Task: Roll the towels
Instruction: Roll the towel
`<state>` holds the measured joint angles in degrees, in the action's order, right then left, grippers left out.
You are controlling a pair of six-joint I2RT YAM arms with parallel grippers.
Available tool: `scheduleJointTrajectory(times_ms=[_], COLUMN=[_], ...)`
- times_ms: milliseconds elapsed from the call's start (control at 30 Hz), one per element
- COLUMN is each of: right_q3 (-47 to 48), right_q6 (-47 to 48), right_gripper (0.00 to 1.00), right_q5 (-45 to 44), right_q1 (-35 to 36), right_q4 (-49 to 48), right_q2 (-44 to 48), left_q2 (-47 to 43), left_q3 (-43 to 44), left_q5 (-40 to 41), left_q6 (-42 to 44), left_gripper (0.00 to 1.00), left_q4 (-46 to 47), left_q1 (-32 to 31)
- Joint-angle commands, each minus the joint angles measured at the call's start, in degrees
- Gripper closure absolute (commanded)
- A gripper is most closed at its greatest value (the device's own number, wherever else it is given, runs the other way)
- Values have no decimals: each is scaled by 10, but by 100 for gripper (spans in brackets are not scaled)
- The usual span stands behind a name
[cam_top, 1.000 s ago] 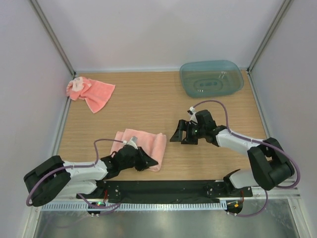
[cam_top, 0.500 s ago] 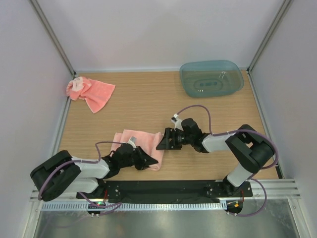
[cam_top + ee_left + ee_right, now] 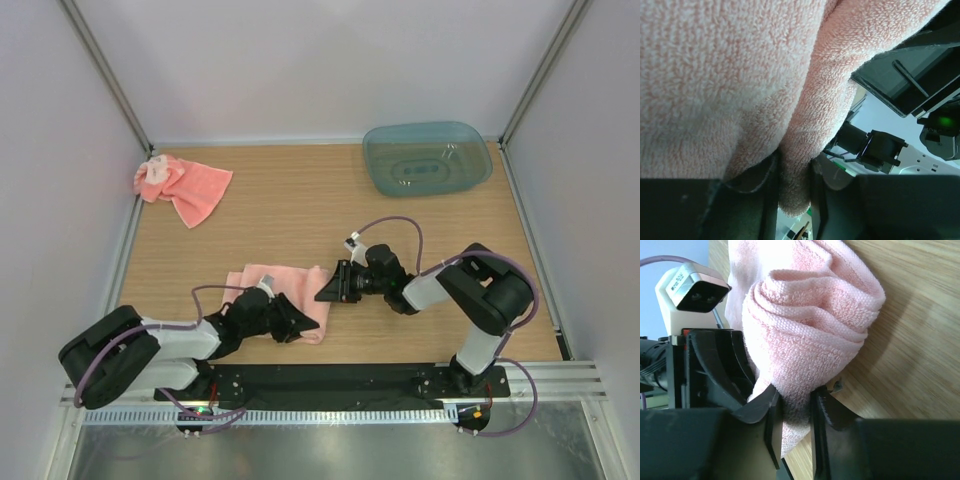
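One salmon-pink towel (image 3: 283, 283) lies near the table's front, partly rolled into a loose coil. My left gripper (image 3: 299, 326) is at its near right corner. In the left wrist view a fold of the towel (image 3: 730, 75) fills the gap of the left gripper (image 3: 795, 185), which is shut on it. My right gripper (image 3: 329, 289) meets the towel's right edge. The right wrist view shows the coiled end of the towel (image 3: 810, 325) pinched in the right gripper (image 3: 796, 410). A second towel (image 3: 186, 186) lies crumpled at the far left corner.
A translucent blue-green tub (image 3: 426, 158) stands at the far right of the wooden table (image 3: 300, 210). White walls close in three sides. The two grippers sit close together over the same towel; the left wrist camera (image 3: 692, 290) shows in the right wrist view.
The right arm swung left from mid-table to the towel's right edge and its jaws closed on the coiled end. The left gripper stayed at the towel's near corner.
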<state>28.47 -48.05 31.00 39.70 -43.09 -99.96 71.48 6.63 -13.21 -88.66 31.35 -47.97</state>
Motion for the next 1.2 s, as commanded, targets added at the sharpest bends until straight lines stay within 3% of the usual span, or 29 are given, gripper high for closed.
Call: scheduleJointTrajectory(times_ms=[0, 267, 400, 600, 800, 967, 1167], right_q3=[6, 41, 101, 159, 207, 213, 212], right_q6=[15, 67, 87, 99, 99, 91, 89], right_gripper=[78, 87, 89, 90, 91, 91, 91], right_q5=[-35, -79, -110, -170, -226, -228, -222], right_q1=[4, 4, 5, 18, 35, 40, 41], right_q4=[18, 211, 371, 523, 607, 626, 633], right_q2=[40, 144, 161, 161, 142, 129, 137], left_q2=[-32, -145, -143, -44, 86, 174, 230], left_q3=[18, 147, 210, 367, 499, 595, 605], left_q5=[17, 114, 174, 340, 465, 506, 518], left_q6=[45, 154, 207, 273, 289, 311, 312], left_gripper=[72, 58, 55, 56, 56, 52, 36], left_q4=[-149, -429, -486, -617, -705, -747, -758], left_q1=[0, -25, -56, -162, -266, -315, -320])
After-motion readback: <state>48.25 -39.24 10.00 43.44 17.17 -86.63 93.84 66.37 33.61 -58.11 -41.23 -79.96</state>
